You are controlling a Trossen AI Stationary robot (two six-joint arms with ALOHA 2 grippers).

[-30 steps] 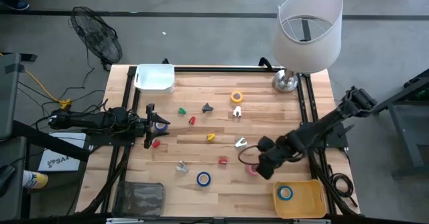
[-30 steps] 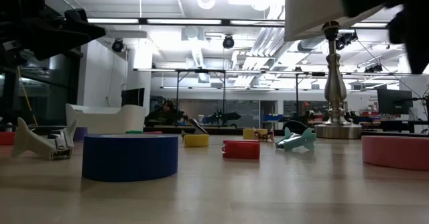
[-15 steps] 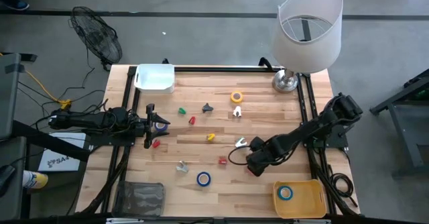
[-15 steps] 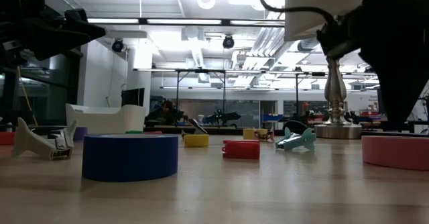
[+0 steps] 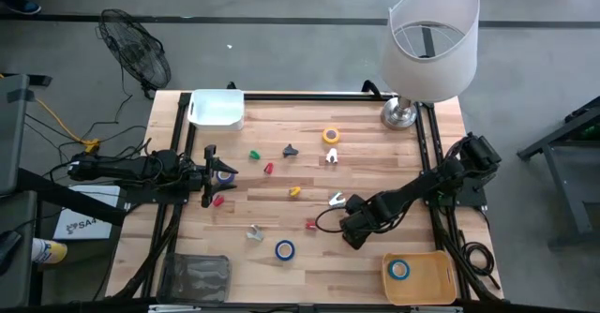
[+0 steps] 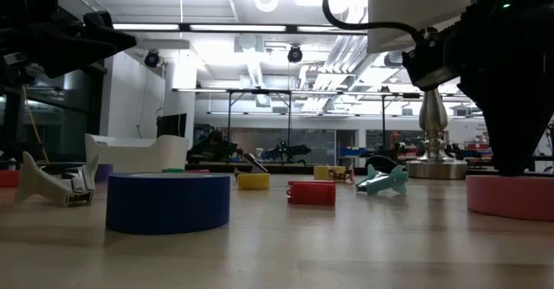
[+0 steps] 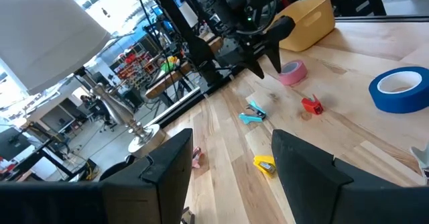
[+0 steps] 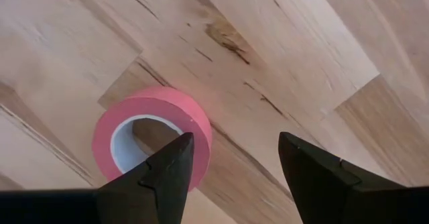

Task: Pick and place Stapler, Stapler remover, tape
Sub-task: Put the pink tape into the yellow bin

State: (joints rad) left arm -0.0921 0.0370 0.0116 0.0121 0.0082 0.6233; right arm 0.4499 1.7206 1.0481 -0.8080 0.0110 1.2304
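Near the yellow bin [image 5: 419, 277], the right gripper [image 8: 231, 160] hovers with fingers spread over the pink tape roll [image 8: 151, 141] lying flat on the table [image 5: 375, 163]. The left gripper [image 7: 231, 163] waits, partly open, at the left edge.

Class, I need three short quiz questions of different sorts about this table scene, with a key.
1. True or false: the right gripper is shut on the pink tape.
2. What lies in the yellow bin? A) a stapler B) blue tape C) nothing
3. Fill in: the left gripper hovers near the table's ____ edge.

Key: 1 false, it is open above the tape. 2 B, the blue tape. 3 left.
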